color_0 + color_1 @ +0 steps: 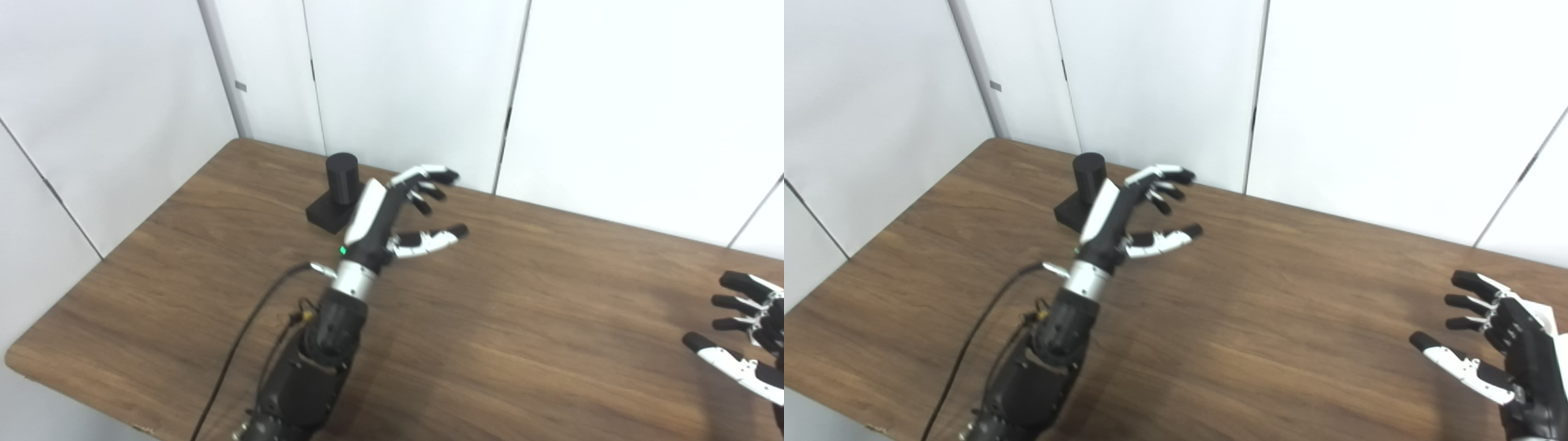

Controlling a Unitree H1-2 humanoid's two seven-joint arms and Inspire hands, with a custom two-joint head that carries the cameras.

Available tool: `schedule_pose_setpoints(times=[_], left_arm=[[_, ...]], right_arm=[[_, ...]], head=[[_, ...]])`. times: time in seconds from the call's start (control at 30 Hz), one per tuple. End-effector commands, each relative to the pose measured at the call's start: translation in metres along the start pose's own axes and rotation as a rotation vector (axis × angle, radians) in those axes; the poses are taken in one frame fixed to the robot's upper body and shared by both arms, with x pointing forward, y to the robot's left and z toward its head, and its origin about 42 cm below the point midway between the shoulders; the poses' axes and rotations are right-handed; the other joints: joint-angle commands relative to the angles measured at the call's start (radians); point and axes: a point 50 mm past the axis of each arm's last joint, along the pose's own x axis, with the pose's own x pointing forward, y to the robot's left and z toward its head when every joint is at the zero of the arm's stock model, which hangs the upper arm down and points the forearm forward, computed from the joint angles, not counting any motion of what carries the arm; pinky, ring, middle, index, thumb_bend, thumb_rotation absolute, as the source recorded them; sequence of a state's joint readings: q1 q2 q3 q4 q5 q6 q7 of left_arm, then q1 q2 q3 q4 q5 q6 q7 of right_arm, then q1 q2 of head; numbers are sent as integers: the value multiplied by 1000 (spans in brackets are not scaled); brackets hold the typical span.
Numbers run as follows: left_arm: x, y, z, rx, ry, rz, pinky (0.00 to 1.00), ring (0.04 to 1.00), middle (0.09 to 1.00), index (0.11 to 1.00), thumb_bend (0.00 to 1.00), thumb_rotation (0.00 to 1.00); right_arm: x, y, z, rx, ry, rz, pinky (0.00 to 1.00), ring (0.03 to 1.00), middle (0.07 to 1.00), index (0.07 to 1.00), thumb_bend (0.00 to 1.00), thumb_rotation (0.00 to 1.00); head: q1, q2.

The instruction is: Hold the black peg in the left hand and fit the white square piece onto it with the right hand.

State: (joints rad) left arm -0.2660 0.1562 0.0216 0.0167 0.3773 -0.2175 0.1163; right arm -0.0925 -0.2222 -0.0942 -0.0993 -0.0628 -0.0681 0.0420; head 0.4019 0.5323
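Note:
The black peg [342,177] is a short upright cylinder on a flat black base [327,214], standing on the table near its far left edge. My left hand [392,214] is open and empty, hovering just right of the peg with its fingers spread toward the right, not touching it. My right hand [1494,343] is open and empty at the right edge of the picture, low over the table. A small white patch [1543,315] shows behind the right hand; I cannot tell whether it is the white square piece.
The brown wooden table [520,318] fills the lower picture; its left and near-left edges are in view. White wall panels [416,79] stand close behind the far edge. A black cable [245,337] hangs along my left forearm.

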Motion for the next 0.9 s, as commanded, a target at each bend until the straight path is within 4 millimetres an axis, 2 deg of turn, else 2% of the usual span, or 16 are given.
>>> schedule_pose_setpoints(times=[0.0, 0.27, 0.5, 0.57, 0.63, 0.7, 0.87], left_arm=[[19, 15, 18, 22, -80, 30, 495, 632, 710, 689, 756, 57], [31, 49, 19, 134, -53, 31, 561, 683, 742, 721, 781, 86], [40, 73, 13, 251, -9, 114, 596, 723, 766, 760, 798, 125], [42, 80, 12, 322, 14, 117, 640, 751, 781, 789, 793, 184], [44, 86, 12, 372, 29, 105, 684, 797, 829, 829, 782, 230], [46, 91, 12, 402, 43, 100, 692, 831, 874, 853, 798, 235], [52, 102, 8, 510, 72, 115, 776, 931, 952, 896, 848, 343]], right_arm=[[8, -7, 16, -10, -73, -11, 554, 687, 763, 721, 626, 133], [8, -8, 14, -12, -76, -11, 553, 692, 765, 726, 629, 150], [8, -9, 14, -9, -76, -12, 548, 688, 763, 723, 638, 174], [8, -10, 14, -5, -76, -11, 547, 691, 766, 724, 645, 198], [8, -10, 15, -7, -74, -11, 550, 688, 763, 721, 639, 179], [8, -11, 15, -12, -72, -10, 546, 684, 764, 721, 636, 184], [8, -12, 15, -8, -75, -9, 545, 686, 763, 723, 638, 176]], head=[[-1, 1], [0, 0], [0, 0], [3, 1], [4, 0], [4, 0], [8, 3]])
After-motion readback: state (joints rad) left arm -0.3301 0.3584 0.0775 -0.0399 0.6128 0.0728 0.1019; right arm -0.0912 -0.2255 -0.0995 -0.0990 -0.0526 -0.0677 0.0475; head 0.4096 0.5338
